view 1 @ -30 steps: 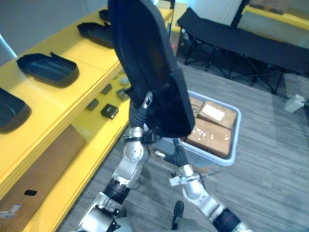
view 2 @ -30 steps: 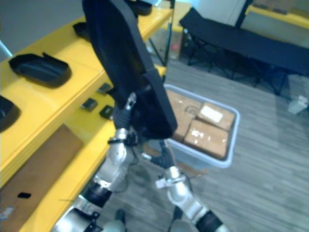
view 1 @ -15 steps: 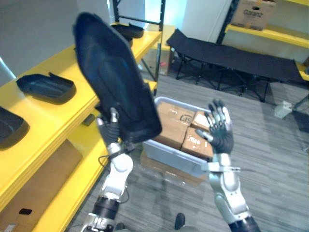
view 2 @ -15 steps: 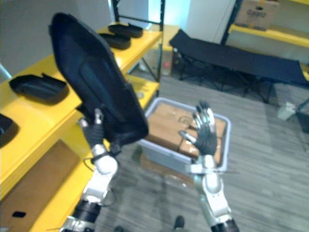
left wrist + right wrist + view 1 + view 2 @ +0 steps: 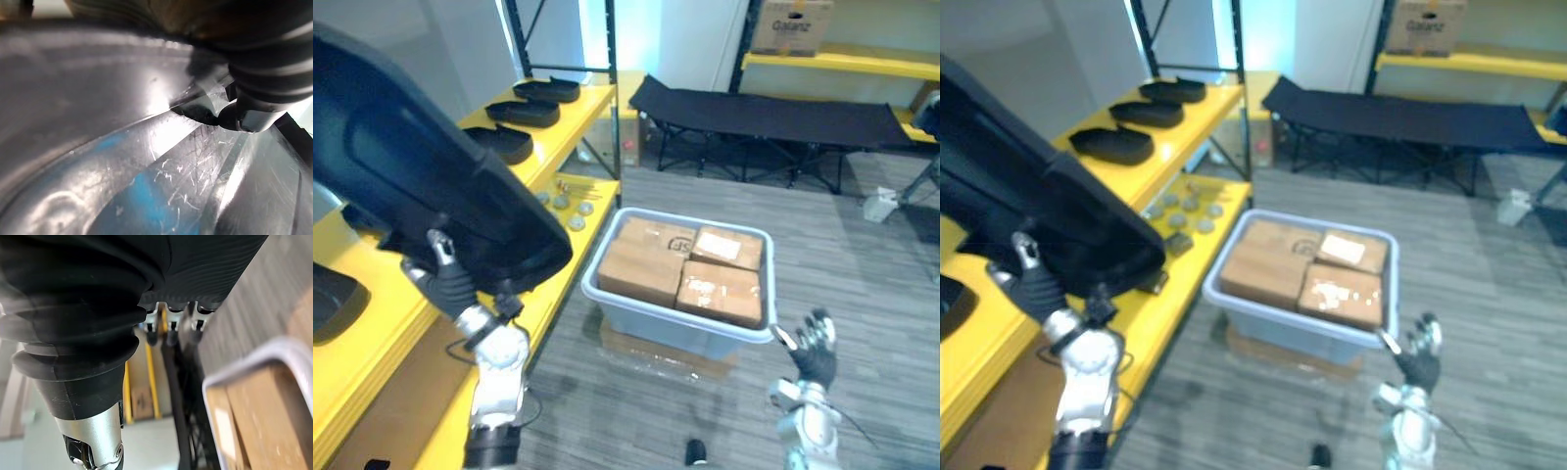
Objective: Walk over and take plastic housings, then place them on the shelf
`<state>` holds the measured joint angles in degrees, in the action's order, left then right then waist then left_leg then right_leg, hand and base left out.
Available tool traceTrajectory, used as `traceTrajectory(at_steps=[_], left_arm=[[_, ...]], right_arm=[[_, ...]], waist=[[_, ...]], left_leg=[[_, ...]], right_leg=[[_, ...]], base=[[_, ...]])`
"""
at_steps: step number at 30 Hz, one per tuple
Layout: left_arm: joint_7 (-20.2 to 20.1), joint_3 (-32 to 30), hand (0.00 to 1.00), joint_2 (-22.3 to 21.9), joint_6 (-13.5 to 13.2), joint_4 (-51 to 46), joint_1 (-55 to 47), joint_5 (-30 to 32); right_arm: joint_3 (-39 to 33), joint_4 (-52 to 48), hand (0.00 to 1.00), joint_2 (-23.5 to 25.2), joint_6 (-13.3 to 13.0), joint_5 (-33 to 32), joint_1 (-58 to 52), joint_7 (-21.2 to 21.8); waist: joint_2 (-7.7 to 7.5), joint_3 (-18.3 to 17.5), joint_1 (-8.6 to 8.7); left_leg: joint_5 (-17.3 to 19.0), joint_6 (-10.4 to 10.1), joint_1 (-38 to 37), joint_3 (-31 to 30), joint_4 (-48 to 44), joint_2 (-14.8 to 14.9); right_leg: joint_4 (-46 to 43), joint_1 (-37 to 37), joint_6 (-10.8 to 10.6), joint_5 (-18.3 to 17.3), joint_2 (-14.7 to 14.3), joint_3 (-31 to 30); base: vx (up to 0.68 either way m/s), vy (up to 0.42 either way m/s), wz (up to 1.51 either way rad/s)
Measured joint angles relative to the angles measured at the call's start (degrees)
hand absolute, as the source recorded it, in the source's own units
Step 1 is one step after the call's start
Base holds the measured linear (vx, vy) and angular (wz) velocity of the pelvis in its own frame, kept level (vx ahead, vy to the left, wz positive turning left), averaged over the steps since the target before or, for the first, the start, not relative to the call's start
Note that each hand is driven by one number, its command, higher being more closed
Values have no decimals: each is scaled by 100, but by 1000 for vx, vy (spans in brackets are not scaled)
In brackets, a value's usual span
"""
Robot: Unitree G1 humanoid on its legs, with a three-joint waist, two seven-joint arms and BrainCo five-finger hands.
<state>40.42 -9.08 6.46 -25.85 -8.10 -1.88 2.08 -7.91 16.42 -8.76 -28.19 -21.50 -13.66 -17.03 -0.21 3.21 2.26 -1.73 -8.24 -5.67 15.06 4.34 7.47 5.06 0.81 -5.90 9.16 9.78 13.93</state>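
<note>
Plastic housing [image 5: 421, 196]: large glossy black elongated shell, held above yellow shelf [image 5: 576, 116]. Left hand [image 5: 448, 286] fingers clasp its lower edge. Long axis tilted, lower end rightward. Right hand [image 5: 816, 354]: fingers spread wide.

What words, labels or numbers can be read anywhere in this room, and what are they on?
Cardboard box on the far shelf: dark print, too blurred to quote.
Brown boxes in the grey bin: a white label and a dark stamp, too small to read.
Black housing in the left hand: no lettering seen.
</note>
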Motion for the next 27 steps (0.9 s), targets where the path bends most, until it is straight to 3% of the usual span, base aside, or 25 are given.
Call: traceTrajectory(at_steps=[5, 9, 14, 15, 16, 17, 21, 25, 27], left_arm=[[-373, -70, 100, -13, 21, -331, -258, 58], [-556, -746, 100, -3, 159, -588, -539, 39], [-791, -1812, 100, -11, 258, -729, -1309, -228], [-836, -1952, 100, -21, 252, -733, -1525, -226], [-1105, -2619, 100, -435, 57, -820, -2362, -381], [-1140, -2690, 100, -552, 18, -906, -2444, -463], [-1255, -2708, 100, -618, -166, -999, -2472, -597], [-1729, -2662, 100, -812, -165, -1090, -2414, -745], [-2042, -2584, 100, -794, -150, -1125, -2317, -865]], right_arm=[[111, -17, 0, 103, 188, 46, 118, 222], [343, 43, 0, 83, 443, 443, 306, 232], [1137, 203, 0, 102, 729, 692, 999, 174], [1284, 294, 0, 105, 838, 783, 1185, 125], [1799, 494, 0, 203, 1201, 1120, 1795, -63], [1822, 494, 0, 206, 1233, 1145, 1812, -66], [1816, 492, 0, 197, 1277, 1158, 1837, -119], [1583, 430, 0, 186, 1503, 1143, 1812, -161], [1300, 156, 0, 165, 1563, 1157, 1531, -193]], waist=[[70, -52, -65], [169, -89, -357], [174, -110, -955], [153, -122, -1133], [138, -127, -1638], [127, -121, -1694], [43, -63, -1724], [-79, 56, -1624], [-169, 74, -1420]], left_leg=[[1, 1, 134, -245, -22, -13], [-42, 32, 301, -830, -95, -53], [-115, 46, 494, -1580, -95, -142], [-120, 51, 523, -1730, -97, -180], [-128, 83, 583, -2261, -90, -360], [-129, 84, 575, -2269, -95, -366], [-129, 90, 583, -2282, -105, -364], [-111, 136, 700, -2414, -102, -377], [-172, 248, 1043, -2063, -297, -359]], right_leg=[[-3, -85, -25, -57, 58, 335], [-50, -321, -65, -83, 127, 929], [-50, -679, -149, -178, 179, 1702], [-51, -759, -176, -218, 203, 1867], [-123, -1046, -268, -418, 322, 2397], [-165, -1051, -247, -465, 337, 2404], [-181, -1069, -253, -502, 336, 2428], [-410, -1083, -262, -686, 394, 2697], [-550, -1217, -325, -713, 478, 3197]], base=[[-4, -4, 24], [45, -5, 72], [24, -5, 77], [-11, -1, 149], [-11, 9, 131], [-9, 9, 106], [0, -5, 2], [-16, -21, 31], [-8, 3, 111]])
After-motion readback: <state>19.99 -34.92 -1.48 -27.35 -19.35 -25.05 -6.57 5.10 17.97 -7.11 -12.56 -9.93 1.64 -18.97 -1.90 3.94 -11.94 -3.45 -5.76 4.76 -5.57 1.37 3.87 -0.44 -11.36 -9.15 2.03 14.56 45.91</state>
